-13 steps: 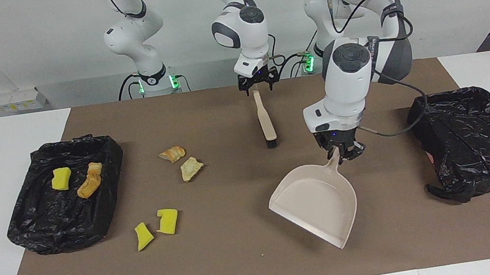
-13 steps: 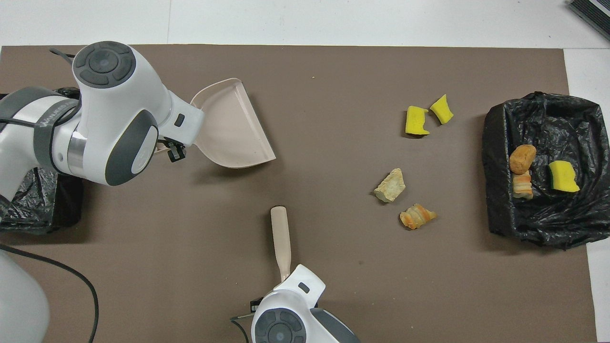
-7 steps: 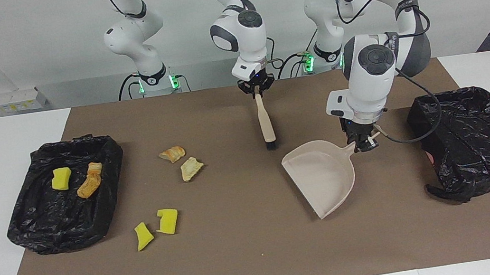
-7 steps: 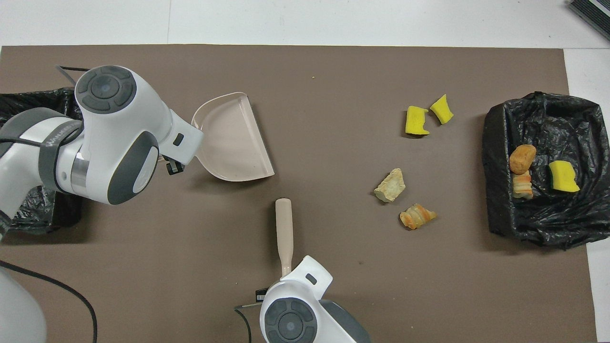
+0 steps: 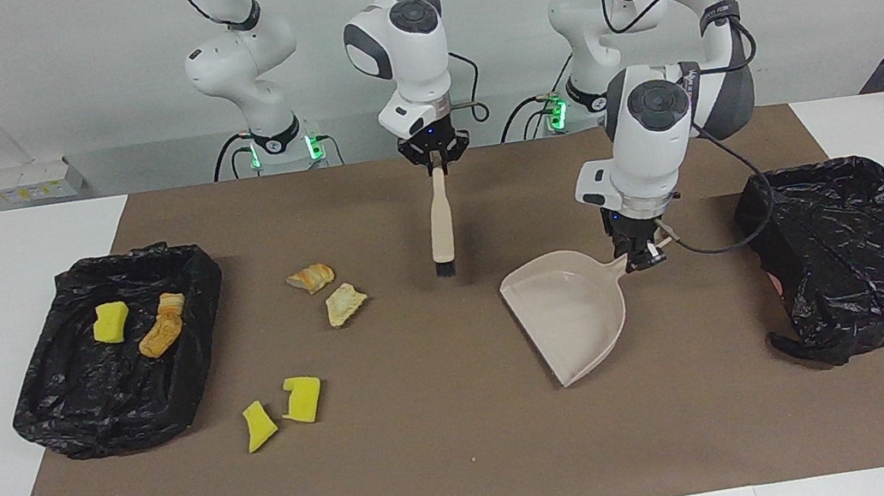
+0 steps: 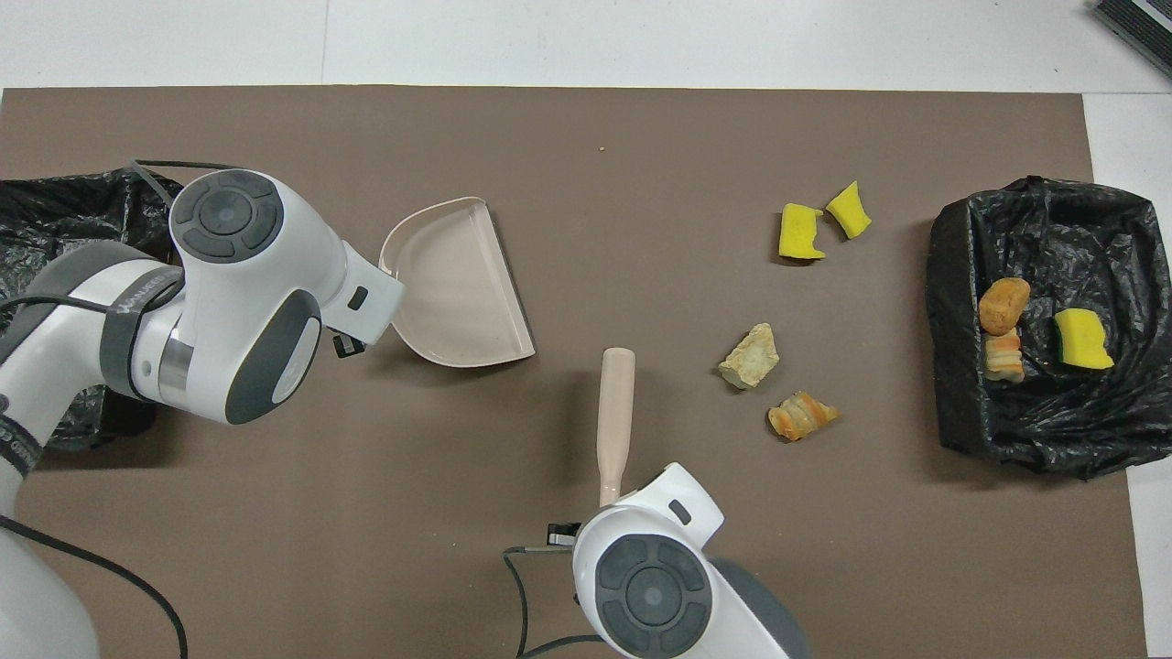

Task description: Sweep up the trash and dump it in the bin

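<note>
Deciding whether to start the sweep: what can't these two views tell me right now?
- Left gripper on dustpan handle: overhead, its own wrist covers it.
- Right gripper on brush: overhead, hidden likewise.
- Empty bin: overhead, cut off by the edge and left arm.

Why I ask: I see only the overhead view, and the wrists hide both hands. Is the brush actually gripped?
Observer: Yes. In the facing view the right hand is shut on the end of the brush handle.
Operator: And the dustpan?
Observer: The left hand is shut partway along the dustpan handle.
</note>
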Tool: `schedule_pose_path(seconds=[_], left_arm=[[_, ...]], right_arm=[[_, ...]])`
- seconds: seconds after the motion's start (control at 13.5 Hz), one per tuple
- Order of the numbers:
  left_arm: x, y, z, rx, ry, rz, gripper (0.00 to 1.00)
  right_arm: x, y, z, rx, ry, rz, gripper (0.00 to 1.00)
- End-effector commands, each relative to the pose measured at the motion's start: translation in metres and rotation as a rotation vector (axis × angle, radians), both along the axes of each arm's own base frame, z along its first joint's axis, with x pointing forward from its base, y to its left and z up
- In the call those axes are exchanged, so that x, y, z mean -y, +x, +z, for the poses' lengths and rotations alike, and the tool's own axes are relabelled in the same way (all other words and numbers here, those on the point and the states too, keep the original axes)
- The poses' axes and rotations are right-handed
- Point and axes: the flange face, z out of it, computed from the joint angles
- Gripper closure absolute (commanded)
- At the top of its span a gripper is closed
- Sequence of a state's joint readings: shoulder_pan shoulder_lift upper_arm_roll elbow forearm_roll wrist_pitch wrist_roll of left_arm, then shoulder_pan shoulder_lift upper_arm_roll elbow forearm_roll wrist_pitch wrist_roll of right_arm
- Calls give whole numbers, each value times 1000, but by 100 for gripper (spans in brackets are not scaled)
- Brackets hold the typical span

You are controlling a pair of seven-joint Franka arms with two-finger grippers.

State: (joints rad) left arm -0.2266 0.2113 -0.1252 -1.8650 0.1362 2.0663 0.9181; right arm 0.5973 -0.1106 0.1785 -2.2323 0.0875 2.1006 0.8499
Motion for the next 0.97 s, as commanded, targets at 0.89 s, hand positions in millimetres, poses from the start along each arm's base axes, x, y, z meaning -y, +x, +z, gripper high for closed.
schedule_pose_path(seconds=[0.89], left_arm=[[92,-71,-19,16,-32,39,100]], right_arm=[[164,28,-4,-31,-179,-263,100]])
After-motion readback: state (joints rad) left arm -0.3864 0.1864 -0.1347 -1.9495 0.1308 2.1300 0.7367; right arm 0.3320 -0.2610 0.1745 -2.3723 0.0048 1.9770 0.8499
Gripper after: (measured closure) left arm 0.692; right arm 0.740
